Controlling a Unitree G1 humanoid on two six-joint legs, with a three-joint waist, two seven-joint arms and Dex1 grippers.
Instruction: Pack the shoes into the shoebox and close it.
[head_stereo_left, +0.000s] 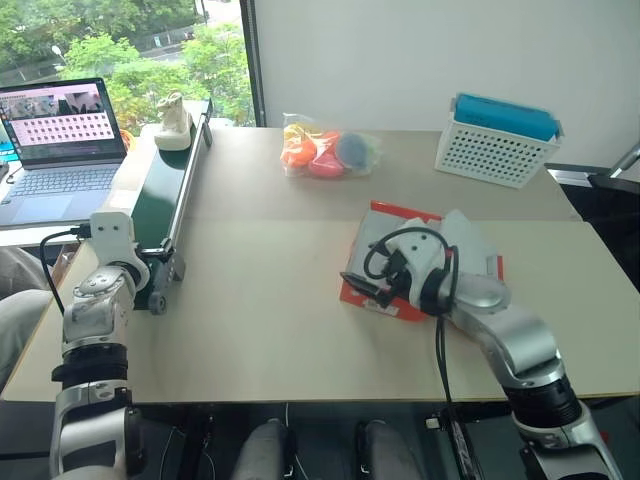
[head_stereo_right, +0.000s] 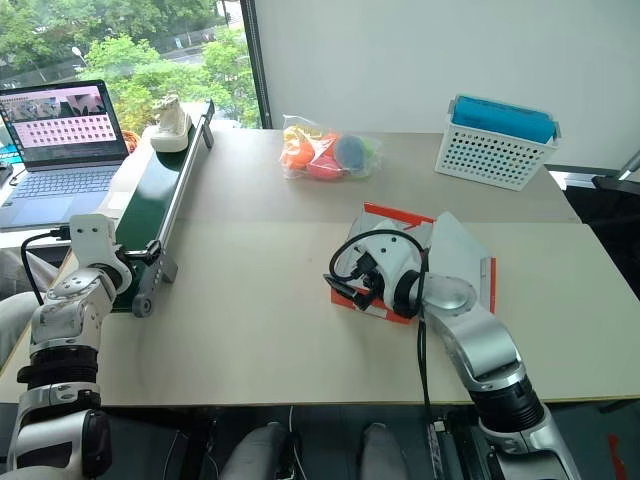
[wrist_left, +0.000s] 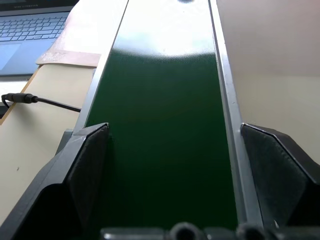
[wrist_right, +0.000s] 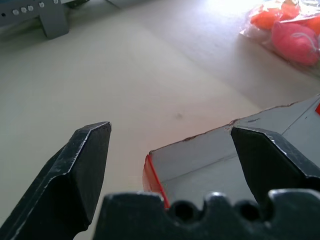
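1. Head views: the box (head_stereo_left: 395, 262) lies right of centre on the bench (head_stereo_left: 270, 320), the right hand (head_stereo_left: 362, 285) over its near-left corner. One shoe (head_stereo_left: 173, 122) sits upper left on the conveyor (head_stereo_left: 165, 195); the left hand (head_stereo_left: 150, 262) is lower left.
2. Left wrist view: the left hand's fingers (wrist_left: 87, 170) spread wide, empty, over the green belt.
3. Right wrist view: the right hand's fingers (wrist_right: 82, 170) spread wide, empty, straddling a box corner at lower centre.

My arms are silver-grey metal with black bands at the joints — a white housing caps each wrist. A black cable loops off the right wrist, another runs from the left. The left gripper (wrist_left: 175, 175) has two black wedge fingers (wrist_left: 87, 170) with flat textured pads on their inner faces. Between the right gripper's (wrist_right: 170, 150) fingers sits a black scalloped base with round holes.
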